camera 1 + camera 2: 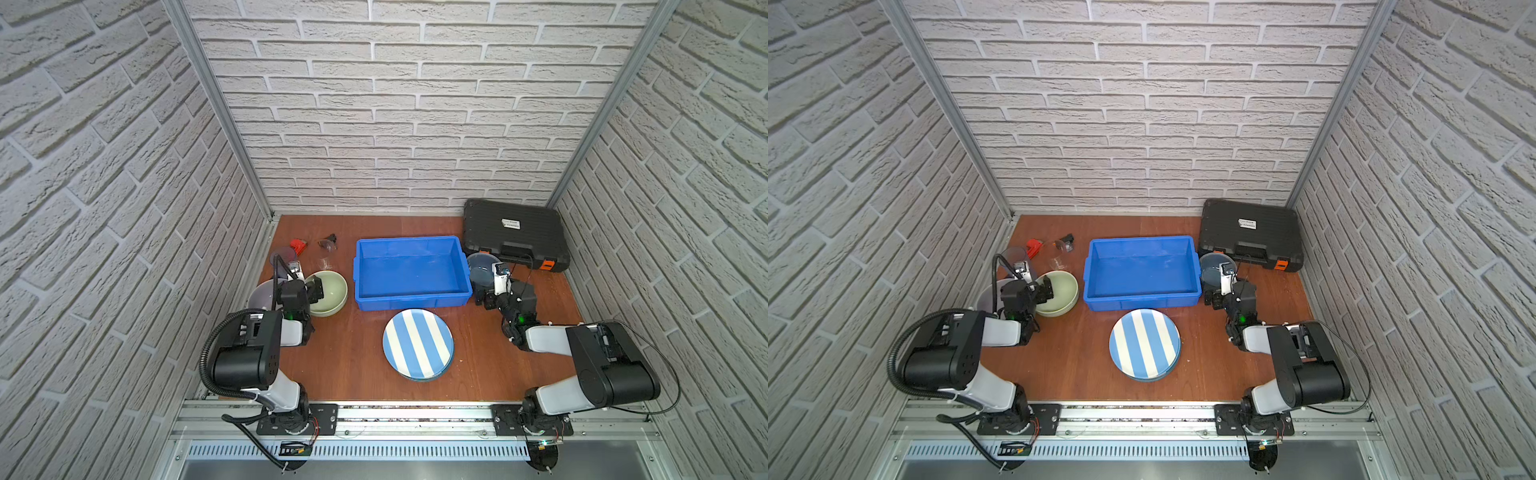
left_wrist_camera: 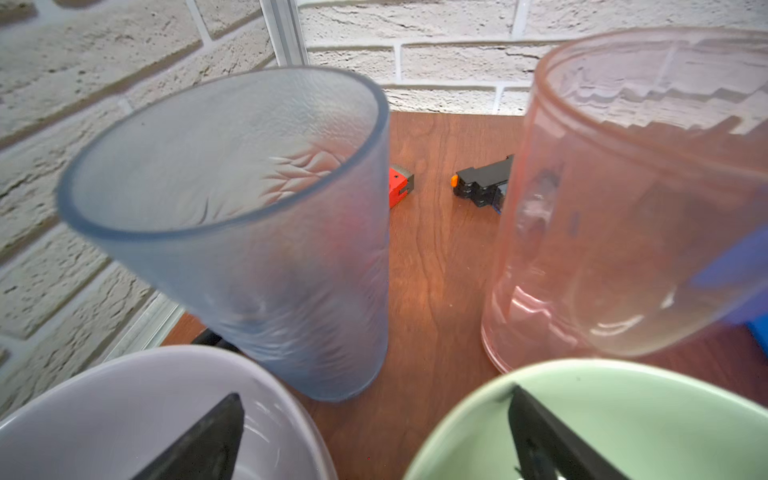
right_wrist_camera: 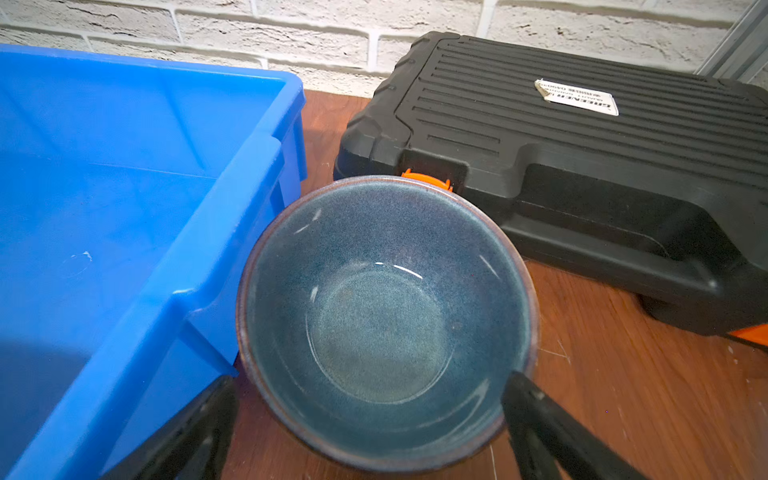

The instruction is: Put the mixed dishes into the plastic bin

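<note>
Hanging spread wide at centre left of both top views, left tool (image 2: pixel 376 395), one black finger (image 2: pixel 199 449) over the lavender bowl (image 2: pixel 104 415), the other over the pale green bowl (image 2: pixel 644 419), pinching nothing. Just past those two rims, upright and mouths up: a frosted bluish tumbler (image 2: pixel 249 216) and a clear pinkish tumbler (image 2: pixel 623 199), with a strip of bare worktop (image 2: pixel 436 270) between them. Farther toward the brick wall, a red tool piece (image 1: pixel 298 246) and a small black part (image 2: pixel 482 185).

Spread just as wide at centre right, right tool (image 3: pixel 370 382), straddling the near side of the dark blue bowl (image 3: pixel 386 324): one finger outside the rim on the bin's side, the other at the opposite rim, contact impossible to judge. Bowl mouth up, close between the right wall of the plastic bin (image 3: pixel 257 174) and the front of the black tool case (image 3: pixel 582 174), its rim hiding part of an orange latch (image 3: pixel 426 178).

Bin at the centre of both top views, long axis running left to right, open side up, blue floor showing from wall to wall. Below it in the frame, the blue-white striped plate (image 1: pixel 417 345), flat atop a teal-rimmed plate (image 1: pixel 428 378), stripes slanting from upper left to lower right. Bare wood either side of that stack, up to each arm, and in a strip behind the bin.

On the case lid, a white label (image 3: pixel 575 96), print upside down to the wrist camera, not surely legible.
</note>
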Robot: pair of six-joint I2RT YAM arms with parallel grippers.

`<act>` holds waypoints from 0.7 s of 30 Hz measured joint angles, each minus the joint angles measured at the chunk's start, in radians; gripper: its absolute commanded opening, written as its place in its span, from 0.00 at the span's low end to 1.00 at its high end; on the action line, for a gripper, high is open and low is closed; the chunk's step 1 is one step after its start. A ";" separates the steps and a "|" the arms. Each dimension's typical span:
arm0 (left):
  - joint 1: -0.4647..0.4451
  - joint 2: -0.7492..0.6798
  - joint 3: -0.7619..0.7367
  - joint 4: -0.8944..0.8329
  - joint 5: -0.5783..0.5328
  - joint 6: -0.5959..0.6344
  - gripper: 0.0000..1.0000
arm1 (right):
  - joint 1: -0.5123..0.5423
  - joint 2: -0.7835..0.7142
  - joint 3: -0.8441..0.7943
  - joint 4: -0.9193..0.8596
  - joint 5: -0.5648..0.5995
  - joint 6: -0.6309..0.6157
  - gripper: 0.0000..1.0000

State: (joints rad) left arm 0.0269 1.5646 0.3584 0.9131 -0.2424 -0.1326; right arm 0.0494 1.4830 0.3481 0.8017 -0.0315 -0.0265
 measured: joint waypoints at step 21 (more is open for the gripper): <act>0.000 0.000 0.000 0.000 0.000 0.000 0.98 | -0.001 0.000 0.000 0.000 -0.011 0.000 1.00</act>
State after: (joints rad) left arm 0.0269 1.5646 0.3584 0.9131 -0.2424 -0.1326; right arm 0.0486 1.4830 0.3481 0.8017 -0.0425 -0.0265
